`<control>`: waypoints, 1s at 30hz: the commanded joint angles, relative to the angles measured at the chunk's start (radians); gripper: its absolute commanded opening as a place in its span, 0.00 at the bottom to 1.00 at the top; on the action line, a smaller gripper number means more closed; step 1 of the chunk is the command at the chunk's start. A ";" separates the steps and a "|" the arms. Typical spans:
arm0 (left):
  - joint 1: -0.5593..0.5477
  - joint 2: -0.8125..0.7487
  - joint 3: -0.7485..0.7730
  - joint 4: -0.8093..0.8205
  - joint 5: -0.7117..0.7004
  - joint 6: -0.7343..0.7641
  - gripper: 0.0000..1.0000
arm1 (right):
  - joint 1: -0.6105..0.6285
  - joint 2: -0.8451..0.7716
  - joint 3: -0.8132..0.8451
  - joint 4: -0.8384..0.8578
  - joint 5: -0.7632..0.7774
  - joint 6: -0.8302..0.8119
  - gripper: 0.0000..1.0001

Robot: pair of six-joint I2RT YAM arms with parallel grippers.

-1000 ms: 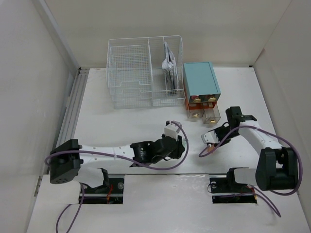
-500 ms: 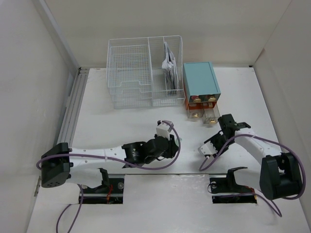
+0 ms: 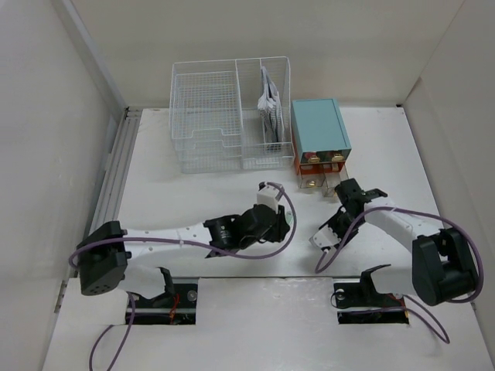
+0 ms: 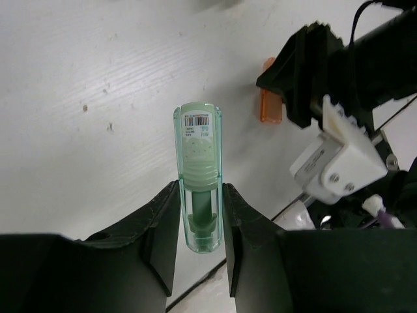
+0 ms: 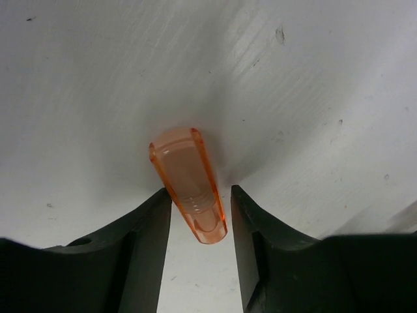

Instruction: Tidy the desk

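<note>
The desk (image 3: 193, 193) is a white tabletop. My left gripper (image 4: 201, 189) is shut on a clear green tube (image 4: 199, 150) with a barcode label and holds it over the desk near the front middle (image 3: 285, 226). My right gripper (image 5: 201, 195) is open with its jaws either side of a clear orange tube (image 5: 187, 179). The tube touches the left jaw and a gap shows on the right. The tube's tip rests on the desk. In the left wrist view the orange tube (image 4: 270, 107) shows beneath the right gripper (image 3: 319, 243).
A white wire-mesh rack (image 3: 228, 116) stands at the back with a grey-and-white cloth in its right slot. A teal drawer box (image 3: 319, 127) stands beside it, its small clear drawers (image 3: 325, 182) pulled out. Walls close in left, back and right. A seam runs along the front.
My right gripper has moved left and nearer from beside the drawers and now sits around the orange tube. My left gripper drew back a little, then came forward again with the green tube.
</note>
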 commanded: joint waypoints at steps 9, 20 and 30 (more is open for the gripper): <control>0.200 0.238 0.327 0.038 0.210 0.183 0.00 | 0.091 0.088 0.071 -0.077 0.018 -0.320 0.13; 0.285 0.548 0.684 -0.053 0.301 0.300 0.00 | 0.027 -0.275 0.051 0.148 -0.285 0.250 0.00; 0.315 0.723 0.887 -0.134 0.258 0.355 0.00 | -0.002 -0.452 0.028 0.433 -0.055 0.757 0.00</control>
